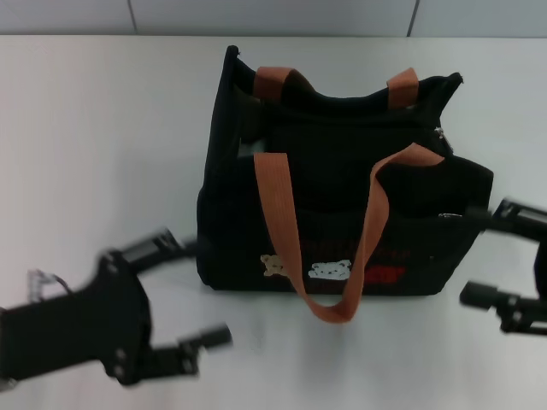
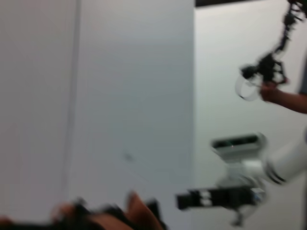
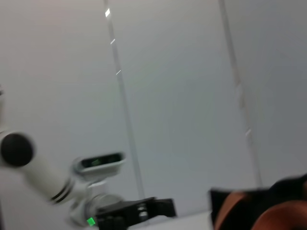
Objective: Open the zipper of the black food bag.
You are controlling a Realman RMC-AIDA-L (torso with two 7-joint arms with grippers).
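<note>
Black food bag (image 1: 342, 213): stood upright on the white table (image 1: 94, 128), mid-scene, mouth gaping, near handle (image 1: 329, 231) draped down the front panel.
Zipper (image 1: 440, 137): only a small silver glint seen at the bag's top right corner; track mostly lost in black fabric, so pull tab position judged uncertain.
Left gripper (image 1: 184, 295): just off the bag's lower left corner, fingers spread apart, upper one near the side wall, nothing held.
Right gripper (image 1: 479, 256): just off the bag's right end, fingers wide apart, upper one about touching the fabric, nothing held.
Risk, wrong pull: second tiny silver tab (image 1: 444, 216) sat lower on the bag's right end; could be grabbed by mistake for being nearer.
Risk, bag slide: soft unbraced tote likely to drag or tip toward the right if tugged without the left side pinned.
Risk, snag: loose near handle could catch a finger crossing the bag's front.
Risk, slip: small flat tab easily lost from a shallow pinch.
</note>
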